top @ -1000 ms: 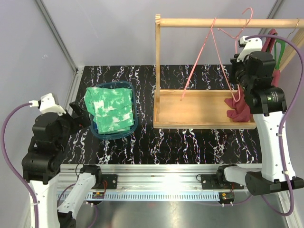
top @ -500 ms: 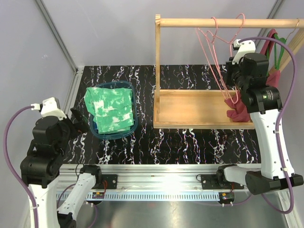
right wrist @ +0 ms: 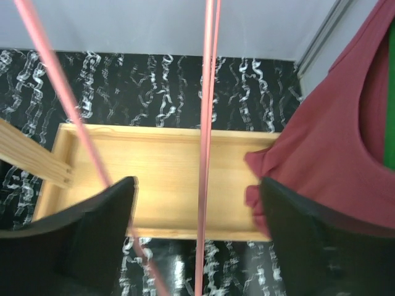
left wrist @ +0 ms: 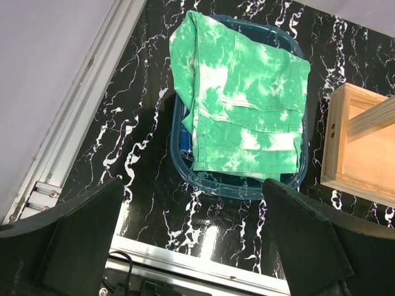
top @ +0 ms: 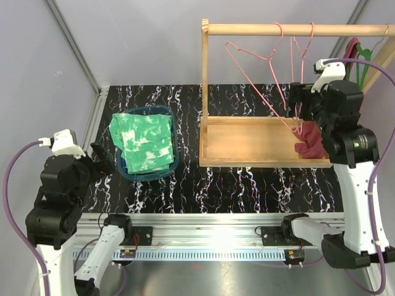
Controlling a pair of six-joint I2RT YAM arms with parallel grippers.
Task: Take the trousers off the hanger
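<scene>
Green trousers point(left wrist: 244, 117), mottled with white, lie folded in a blue basket point(left wrist: 247, 190) on the left part of the black, white-veined counter point(top: 247, 185); a sliver of blue cloth point(left wrist: 185, 140) shows beneath them at the basket's left wall. We see the left claw point(left wrist: 192, 191) held just beside the basket, on its left, near side; its two fingers are spread wide with nothing gripped; the trousers lie ahead of it, apart from both fingers. On the right stands a wooden rack point(top: 247, 145); its top rail point(top: 296, 28) carries pink wire hangers point(top: 271, 58). The right claw point(right wrist: 197, 185) is up among those hangers, well apart from the trousers in the basket; its fingers are spread wide; one pink wire passes between them and touches neither, so we judge that this claw grips nothing. A maroon top point(right wrist: 327, 142) hangs just beside one finger; its lower end rests in the right end of the rack's tray.
</scene>
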